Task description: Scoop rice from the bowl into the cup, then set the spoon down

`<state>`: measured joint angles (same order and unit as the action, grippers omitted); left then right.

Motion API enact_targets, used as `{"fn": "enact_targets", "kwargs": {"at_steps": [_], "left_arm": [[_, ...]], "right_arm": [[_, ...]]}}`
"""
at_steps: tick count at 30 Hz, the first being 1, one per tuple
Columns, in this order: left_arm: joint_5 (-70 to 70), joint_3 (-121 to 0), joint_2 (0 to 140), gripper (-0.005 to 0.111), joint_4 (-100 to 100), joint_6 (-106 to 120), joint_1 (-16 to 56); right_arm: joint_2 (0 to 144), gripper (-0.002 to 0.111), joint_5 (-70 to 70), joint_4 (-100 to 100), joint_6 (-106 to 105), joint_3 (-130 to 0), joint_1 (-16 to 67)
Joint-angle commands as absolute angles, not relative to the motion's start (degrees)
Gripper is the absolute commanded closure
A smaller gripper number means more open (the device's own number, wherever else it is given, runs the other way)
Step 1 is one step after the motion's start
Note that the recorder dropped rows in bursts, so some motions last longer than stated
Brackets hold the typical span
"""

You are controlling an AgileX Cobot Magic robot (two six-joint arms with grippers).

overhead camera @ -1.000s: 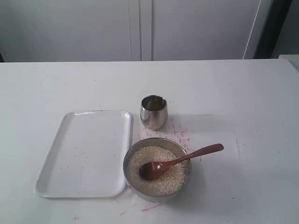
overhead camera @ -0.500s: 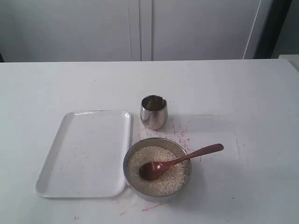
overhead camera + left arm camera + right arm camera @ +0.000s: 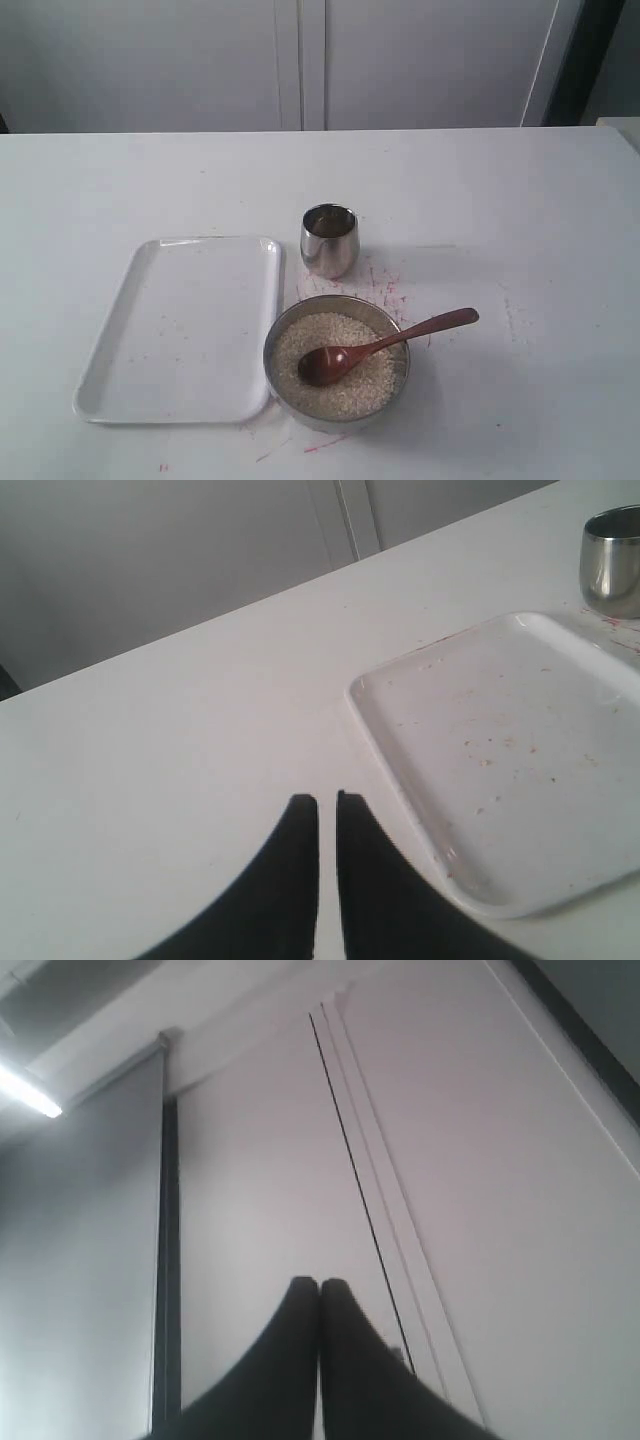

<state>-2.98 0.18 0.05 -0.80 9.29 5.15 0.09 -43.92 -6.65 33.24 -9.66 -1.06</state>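
Note:
The wide steel bowl [image 3: 392, 330] sits near the table's front, filled with off-white rice [image 3: 352, 392]. The reddish-brown spoon [image 3: 385, 344] lies in it, its round end on the grains and its handle over the right rim. Just behind stands the small shiny cup [image 3: 329, 239], also visible in the left wrist view as cup [image 3: 612, 561]. Neither arm appears in the exterior view. My left gripper [image 3: 327, 798] is shut with a thin slit, empty, above bare table beside the tray. My right gripper [image 3: 319, 1282] is shut, empty, pointed up at a wall.
A white rectangular tray [image 3: 180, 330] lies left of the bowl, and this same tray [image 3: 500, 750] carries a few specks. Red marks [image 3: 380, 282] stain the table between cup and bowl. White cabinet doors [image 3: 300, 60] stand behind the table.

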Motion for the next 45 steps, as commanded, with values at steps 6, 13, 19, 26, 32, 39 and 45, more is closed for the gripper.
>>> {"fn": "enact_targets", "kwargs": {"at_steps": [6, 13, 19, 26, 32, 39, 45], "left_arm": [[-2.6, 0.0, 0.0, 0.092, -0.5, 9.4, 5.3], [-2.6, 0.0, 0.0, 0.092, -0.5, 9.4, 5.3], [-2.6, 0.0, 0.0, 0.092, -0.5, 9.4, 5.3], [-2.6, 0.0, 0.0, 0.092, -0.5, 9.4, 5.3], [-2.6, 0.0, 0.0, 0.092, -0.5, 9.4, 5.3], [-2.6, 0.0, 0.0, 0.092, -0.5, 9.4, 5.3], [-2.6, 0.0, 0.0, 0.092, -0.5, 9.4, 5.3]], "right_arm": [[0.0, 0.108, -27.7, -8.0, 37.8, -30.1, -1.2], [2.9, 0.108, -7.8, -12.7, 37.7, -45.5, -1.1], [9.4, 0.108, -6.6, -14.2, 37.7, -49.6, 0.2], [17.4, 0.108, 2.1, -18.1, 37.4, -55.3, 4.7], [23.3, 0.108, 12.9, -17.4, 31.2, -60.0, 8.4], [28.5, 0.108, 21.4, 4.4, 6.6, -63.0, 12.0], [35.5, 0.108, 34.2, 28.5, -21.4, -65.2, 13.3]]}}
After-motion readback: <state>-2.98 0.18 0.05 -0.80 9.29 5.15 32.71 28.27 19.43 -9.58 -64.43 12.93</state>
